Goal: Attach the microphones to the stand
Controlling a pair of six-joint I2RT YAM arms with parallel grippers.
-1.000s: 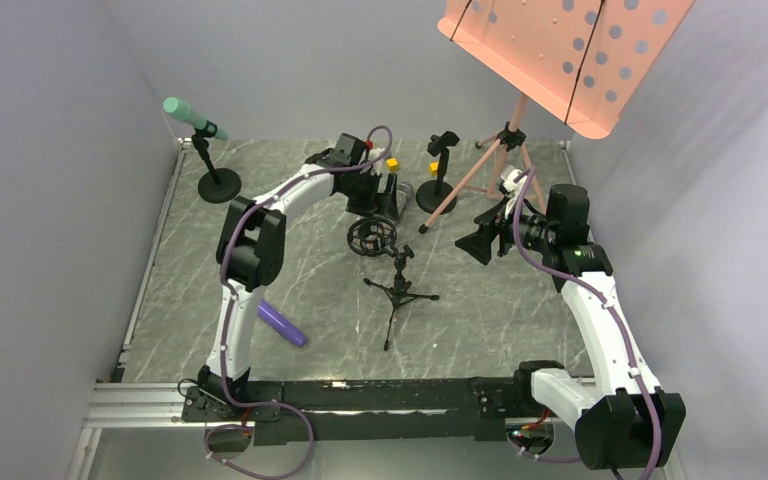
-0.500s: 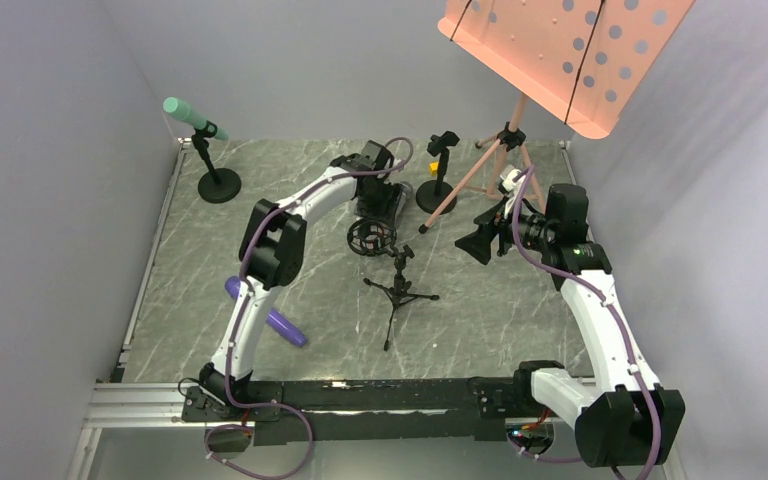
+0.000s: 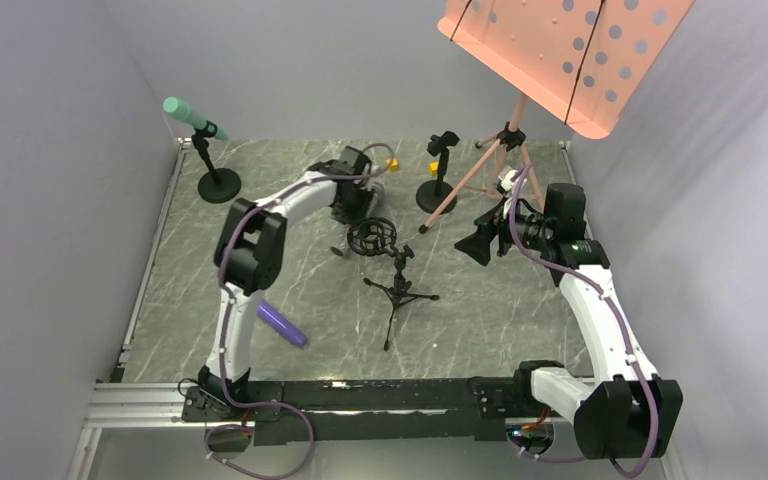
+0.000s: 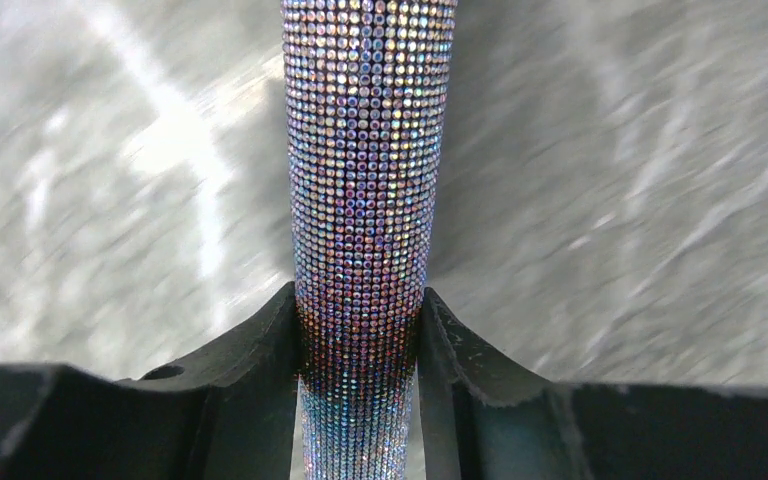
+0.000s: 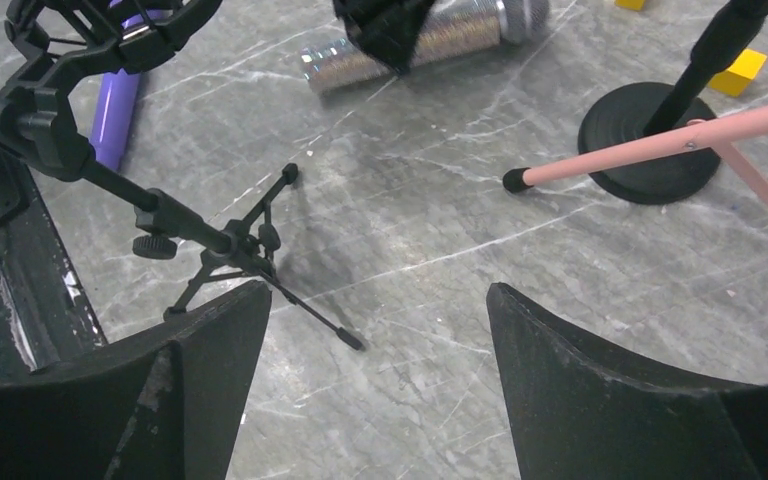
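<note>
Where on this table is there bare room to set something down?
Widest bare marble: near right, between the small tripod stand and the right arm. Another strip runs along the left, from the teal microphone's stand base to the purple microphone. The far middle is crowded: left gripper, glittery microphone, empty round-base stand, music stand legs.

Stands and microphones across the surface [image 3: 500, 310]
A clipped microphone [image 3: 192, 117] sits on the far-left stand [image 3: 218, 183]. The tripod stand [image 3: 397, 285] is central, with the left hand [image 4: 360, 310] and its held microphone [image 4: 365, 180] behind. The round-base stand [image 3: 438, 178] and music stand [image 3: 505, 150] are farther right, and a loose microphone [image 3: 282, 324] lies near-left.
</note>
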